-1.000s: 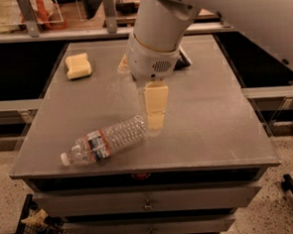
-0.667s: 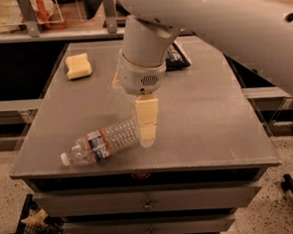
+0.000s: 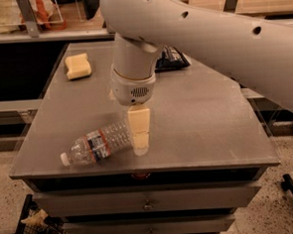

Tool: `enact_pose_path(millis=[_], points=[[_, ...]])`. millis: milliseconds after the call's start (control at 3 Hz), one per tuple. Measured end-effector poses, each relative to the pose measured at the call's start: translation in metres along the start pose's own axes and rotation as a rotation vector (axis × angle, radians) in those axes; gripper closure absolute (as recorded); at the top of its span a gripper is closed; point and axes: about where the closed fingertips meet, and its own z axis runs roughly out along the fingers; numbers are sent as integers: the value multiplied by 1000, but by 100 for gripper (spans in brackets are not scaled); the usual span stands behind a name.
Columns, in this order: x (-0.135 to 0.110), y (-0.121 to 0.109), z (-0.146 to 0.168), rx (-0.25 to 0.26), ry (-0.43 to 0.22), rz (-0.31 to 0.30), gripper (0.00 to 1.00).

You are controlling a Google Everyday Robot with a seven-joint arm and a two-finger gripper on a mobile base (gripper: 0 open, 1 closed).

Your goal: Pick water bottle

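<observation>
The clear ribbed plastic water bottle [image 3: 101, 144] with a white cap and a blue, white and red-orange label band is seen lying on its side on the grey metal table [image 3: 201, 115], close to the near edge and left of centre. Its long axis is set at a slant, with the cap pointed to the near left and the base turned to the far right.

The cream-coloured end effector [image 3: 140, 146] of the white robot arm [image 3: 133, 65] is held pointing straight down at the base end of the water bottle, with its tip at or just above the table. The base is overlapped by it in this view, so contact is suggested but cannot be confirmed. The end effector is open, and nothing is seen to be lifted by it.

Most of the bottle's length, label band and cap included, is thus placed to the left of the end effector and nearer. The coming grasp is judged to turn on that offset. The closing line would have to be set across the slanted axis, and a hold at the very base could let the bottle be pushed aside.

A yellow rectangular sponge [image 3: 78, 66] is seen at the far left, well apart, and a dark packet [image 3: 171, 58] is partly hidden behind the arm.
</observation>
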Motion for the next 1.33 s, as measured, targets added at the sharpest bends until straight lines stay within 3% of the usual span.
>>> enact_pose_path(millis=[667, 1000, 1333], points=[[-21, 1, 3, -6, -1, -31, 0], [-26, 3, 4, -10, -3, -38, 16], [-29, 6, 6, -16, -7, -40, 41]])
